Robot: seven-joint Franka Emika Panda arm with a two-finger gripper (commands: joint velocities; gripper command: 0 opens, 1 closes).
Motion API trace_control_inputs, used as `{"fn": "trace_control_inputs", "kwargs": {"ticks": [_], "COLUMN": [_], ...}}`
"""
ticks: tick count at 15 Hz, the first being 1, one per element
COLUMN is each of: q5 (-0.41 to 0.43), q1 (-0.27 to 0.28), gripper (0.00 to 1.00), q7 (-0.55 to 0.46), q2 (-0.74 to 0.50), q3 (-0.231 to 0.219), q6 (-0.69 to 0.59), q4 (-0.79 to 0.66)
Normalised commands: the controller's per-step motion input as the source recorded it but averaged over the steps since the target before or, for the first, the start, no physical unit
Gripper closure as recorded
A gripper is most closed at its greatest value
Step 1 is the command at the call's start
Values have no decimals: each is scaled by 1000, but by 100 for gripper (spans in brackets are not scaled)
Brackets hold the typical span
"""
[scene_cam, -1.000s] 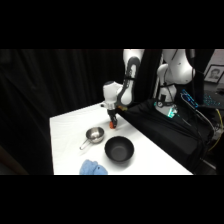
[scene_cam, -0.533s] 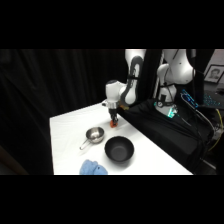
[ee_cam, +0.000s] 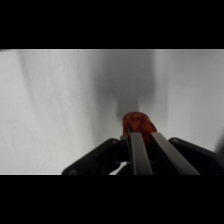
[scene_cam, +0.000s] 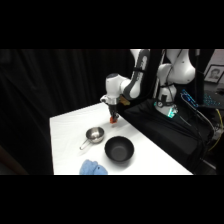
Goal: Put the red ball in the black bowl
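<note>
The small red ball (scene_cam: 114, 120) (ee_cam: 136, 121) sits between the fingertips of my gripper (scene_cam: 113, 117) (ee_cam: 141, 133), which is shut on it. Ball and gripper hang a little above the white table (scene_cam: 70, 127), toward its far side. The wrist view shows the ball's orange-red top poking out past the two fingers, with a dark shadow on the table beyond it. The matte black bowl (scene_cam: 119, 149) stands nearer the front of the table, below and slightly right of the gripper in the side view. Nothing is in it.
A shiny steel cup with a handle (scene_cam: 94, 134) stands just left of the black bowl. A crumpled blue cloth (scene_cam: 93, 168) lies at the table's front edge. Black drapery and equipment border the table on the right.
The gripper has risen slightly with the red ball held in it. Bowl, cup and cloth have stayed put.
</note>
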Motion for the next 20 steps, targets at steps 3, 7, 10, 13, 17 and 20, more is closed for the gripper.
{"fn": "trace_control_inputs", "kwargs": {"ticks": [3, 7, 10, 13, 17, 20], "q5": [-210, -85, -59, -5, 100, 145], "q1": [94, 87, 112, 113, 81, 59], "gripper": [96, 96, 96, 96, 96, 96], "q7": [120, 65, 102, 83, -5, -31], "q2": [-313, -261, -203, -92, 65, 168], "q3": [-8, 106, 140, 134, 98, 69], "q6": [-494, -519, -450, -319, -133, -43], "q4": [156, 228, 207, 219, 264, 291]}}
